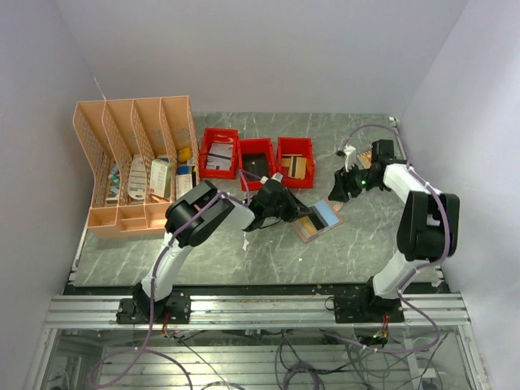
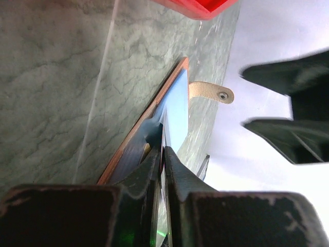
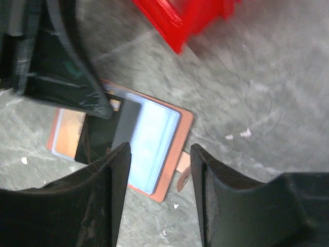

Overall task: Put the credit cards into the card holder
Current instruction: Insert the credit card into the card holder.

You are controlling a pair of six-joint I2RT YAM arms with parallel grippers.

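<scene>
1. Holder (image 3: 186, 128): lies unfolded on the counter (image 1: 244, 260), in front of the right-hand red bin (image 1: 294, 158), roughly midway between the two arms. Both panels face up. Its tab (image 2: 212, 92) sticks out flat from the right edge.

2. Blue card (image 2: 176, 103): sits on the holder's right panel. A tan card (image 3: 69, 135) sits on the left panel.

3. Left gripper (image 2: 162, 154): reaches in from the left, low over the holder. Jaws are closed to a thin slit at the near edge of the blue card. A pale sliver in line with that card runs into the slit, so the card edge is pinched between the fingers.

4. Right gripper (image 3: 160, 152): hangs above the holder on its far right side, clear of it. Jaws stand well apart with nothing between them. The blue card and the holder's rim show through the gap.

5. Differences between views:
- The top view alone gives the layout: three red bins in a row behind the holder, and a peach organizer (image 1: 134, 162) at far left.
- The left wrist view alone shows the slit and the card edge in it. It also shows the right gripper as a blurred dark shape to the right.
- The right wrist view shows both panels from above. The left gripper covers the holder's upper left, and a dark patch lies between the two cards. This view is blurred, so the card slots cannot be made out.
</scene>
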